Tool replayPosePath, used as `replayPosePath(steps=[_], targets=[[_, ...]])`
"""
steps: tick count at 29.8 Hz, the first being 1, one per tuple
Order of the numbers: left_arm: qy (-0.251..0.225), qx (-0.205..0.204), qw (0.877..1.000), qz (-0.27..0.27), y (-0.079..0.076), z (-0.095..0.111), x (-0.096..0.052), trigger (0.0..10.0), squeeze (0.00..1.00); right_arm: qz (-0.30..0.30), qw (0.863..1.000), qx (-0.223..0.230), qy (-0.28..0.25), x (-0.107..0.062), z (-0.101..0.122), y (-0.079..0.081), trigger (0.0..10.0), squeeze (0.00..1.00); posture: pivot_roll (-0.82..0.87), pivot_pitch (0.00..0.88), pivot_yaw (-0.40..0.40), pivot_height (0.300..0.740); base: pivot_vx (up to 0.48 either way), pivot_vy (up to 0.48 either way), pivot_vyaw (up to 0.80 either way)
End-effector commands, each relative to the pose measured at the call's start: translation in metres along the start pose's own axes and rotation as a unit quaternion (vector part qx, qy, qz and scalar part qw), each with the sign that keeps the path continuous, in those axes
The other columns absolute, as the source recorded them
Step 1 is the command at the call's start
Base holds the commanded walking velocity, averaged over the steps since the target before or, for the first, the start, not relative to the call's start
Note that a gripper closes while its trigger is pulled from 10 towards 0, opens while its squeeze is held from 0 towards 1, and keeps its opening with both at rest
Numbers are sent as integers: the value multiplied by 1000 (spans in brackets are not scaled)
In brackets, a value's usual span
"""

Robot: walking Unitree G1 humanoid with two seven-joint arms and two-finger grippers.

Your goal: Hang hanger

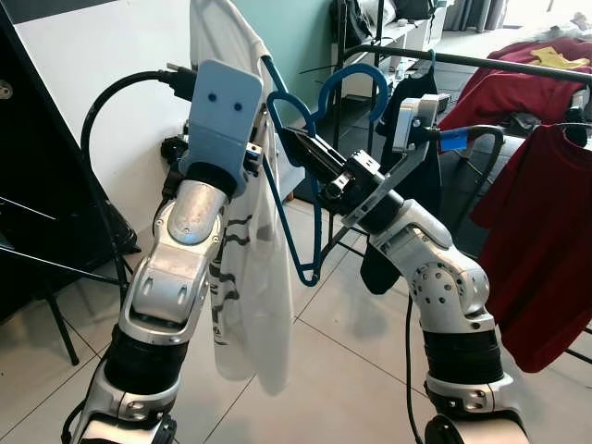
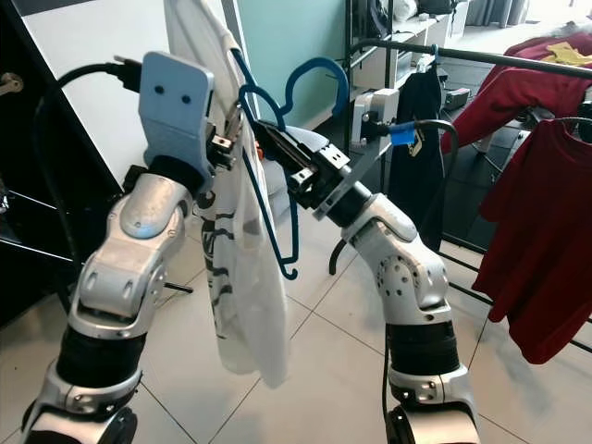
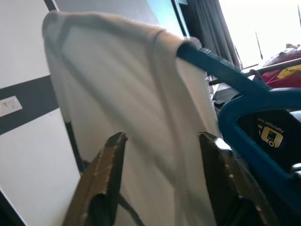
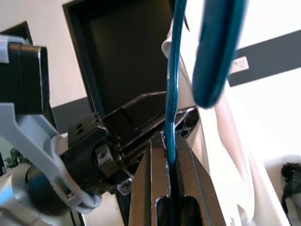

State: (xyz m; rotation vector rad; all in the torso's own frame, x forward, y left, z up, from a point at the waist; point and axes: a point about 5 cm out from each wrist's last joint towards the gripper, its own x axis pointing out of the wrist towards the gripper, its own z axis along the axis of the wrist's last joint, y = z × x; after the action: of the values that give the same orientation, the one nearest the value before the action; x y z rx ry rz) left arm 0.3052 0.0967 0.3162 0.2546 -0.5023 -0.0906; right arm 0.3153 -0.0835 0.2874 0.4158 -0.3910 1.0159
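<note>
A blue hanger [image 1: 289, 199] carrying a white shirt [image 1: 245, 277] is held up in front of me, its hook [image 1: 356, 74] pointing toward a black clothes rail [image 1: 481, 63]. My right gripper [image 4: 170, 141] is shut on the hanger's thin blue bar, just under the hook; in the eye views the gripper [image 2: 261, 131] reaches in from the right. The left gripper [image 3: 163, 137] is raised beside the shirt's shoulder. Its fingers [image 3: 106, 179] stand apart, with the white cloth just beyond them. The left wrist mount [image 1: 220, 111] hides those fingers in the eye views.
On the rail at the right hang a red shirt [image 1: 546, 250] and a black garment [image 1: 418, 139]. More red cloth [image 1: 518, 79] lies behind it. A black frame [image 1: 55, 268] stands at the left against the white wall [image 1: 102, 46]. Tiled floor [image 1: 351, 370] lies below.
</note>
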Motion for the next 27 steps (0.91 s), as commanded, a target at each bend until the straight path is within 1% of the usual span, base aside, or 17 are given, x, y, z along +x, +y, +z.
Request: replayPosePath(steps=[1,5,15,16,20,21,24,27], targets=[[4,-1,1000,-4,-5,-1,-3,10000,1000,15,1000,5,-8,2,1,4,10000,0,-20,44,83,740,0,0,0],[4,-2,1000,-9,-9,0,-3,10000,1000,15,1000,5,-7,3,1,4,10000,0,-24,43,83,740,0,0,0],[10,8,1000,-1,-8,-1,-1,10000,1000,17,1000,3,-7,3,3,4,10000,0,-29,43,83,740,0,0,0],[18,15,1000,8,-5,-5,2,10000,39,19,1000,3,-8,3,3,5,10000,0,-31,43,83,740,0,0,0],[27,23,999,19,-2,-11,5,10000,39,22,1000,4,-9,3,3,6,10000,0,-31,43,83,740,0,0,0],[29,27,999,23,-1,-13,8,10000,0,24,1000,5,-9,3,3,6,10000,0,-32,43,84,740,0,0,0],[26,32,999,28,0,-12,16,10000,0,27,1000,6,-8,3,3,8,10000,0,-36,45,88,740,0,0,0],[21,34,999,31,2,-10,20,10000,0,27,1000,6,-8,3,3,9,10000,0,-38,45,92,740,0,0,0]])
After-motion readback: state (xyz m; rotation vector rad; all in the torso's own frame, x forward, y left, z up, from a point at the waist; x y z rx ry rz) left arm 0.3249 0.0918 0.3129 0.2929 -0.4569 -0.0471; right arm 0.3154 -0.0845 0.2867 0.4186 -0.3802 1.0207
